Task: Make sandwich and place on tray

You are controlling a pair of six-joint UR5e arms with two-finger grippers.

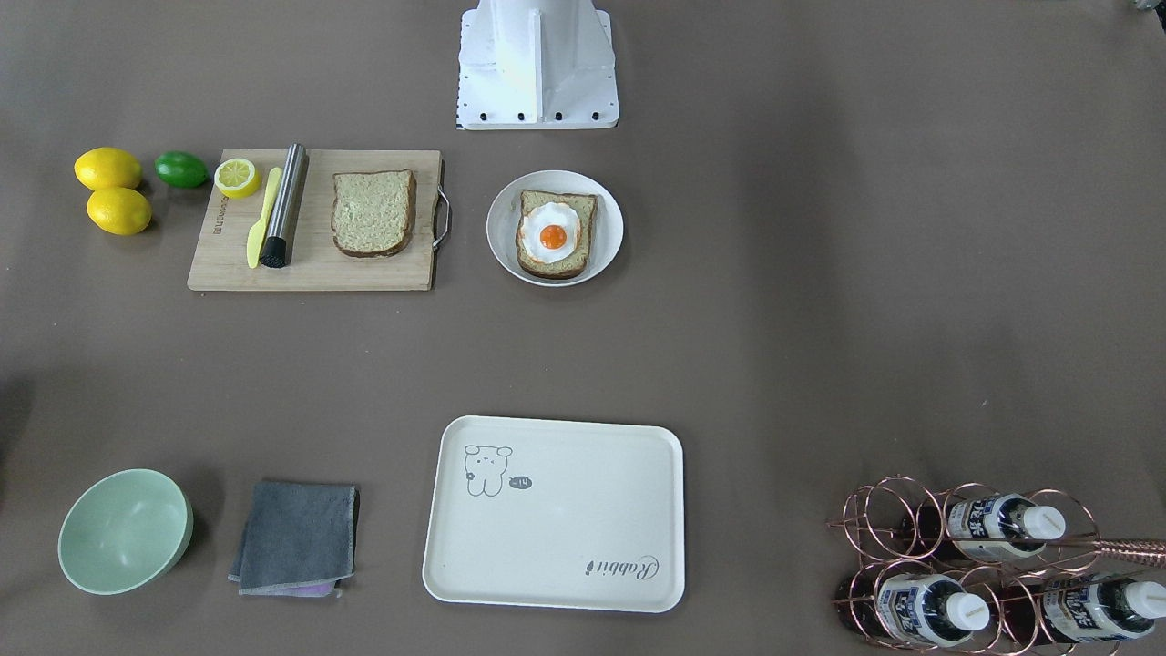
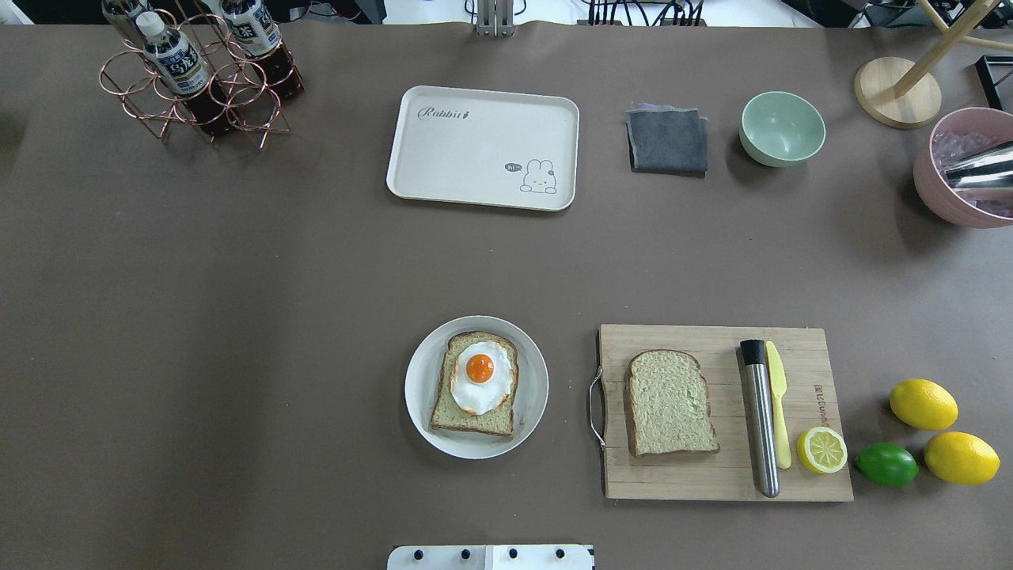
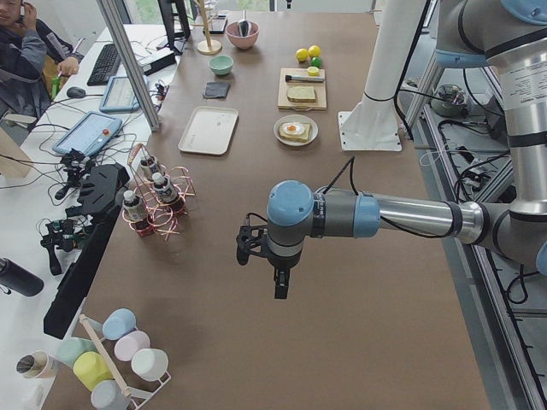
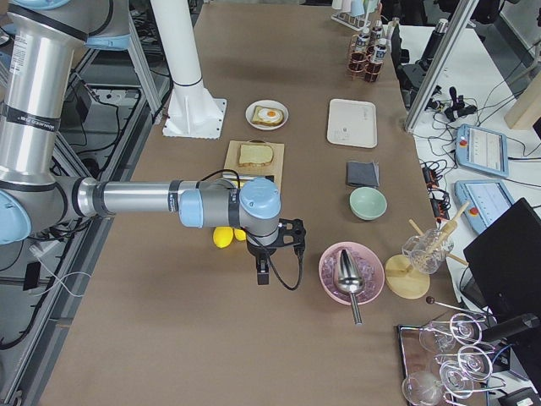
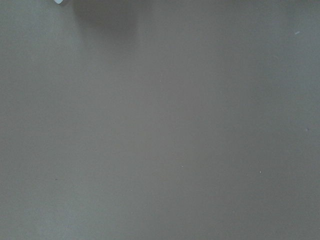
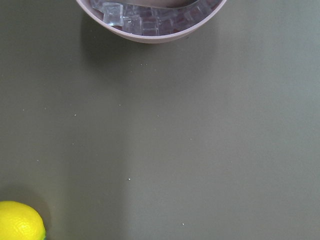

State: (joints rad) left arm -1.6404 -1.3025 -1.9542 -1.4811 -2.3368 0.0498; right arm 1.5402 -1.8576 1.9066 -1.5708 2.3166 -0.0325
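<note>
One slice of speckled bread [image 1: 533, 264] lies on a round white plate [image 1: 503, 228] with a fried egg [image 1: 550, 234] on top. A second slice [image 1: 373, 212] lies bare on the bamboo cutting board [image 1: 314, 273]. The cream tray [image 1: 556, 547] with the small drawing and "Rabbit" script has nothing on it. My left gripper [image 3: 280, 286] hangs over bare table far from the food, and I cannot tell if it is open. My right gripper [image 4: 262, 275] hangs near the lemons and pink bowl, and I cannot tell its state either.
The board also holds a steel cylinder [image 1: 285, 205], a yellow knife [image 1: 264, 219] and a half lemon [image 1: 237, 177]. Two lemons [image 1: 107, 169] and a lime [image 1: 180, 169] lie beside it. A green bowl [image 1: 125, 530], grey cloth [image 1: 296, 536], copper bottle rack [image 1: 993, 565] and pink ice bowl [image 2: 961, 170] stand around.
</note>
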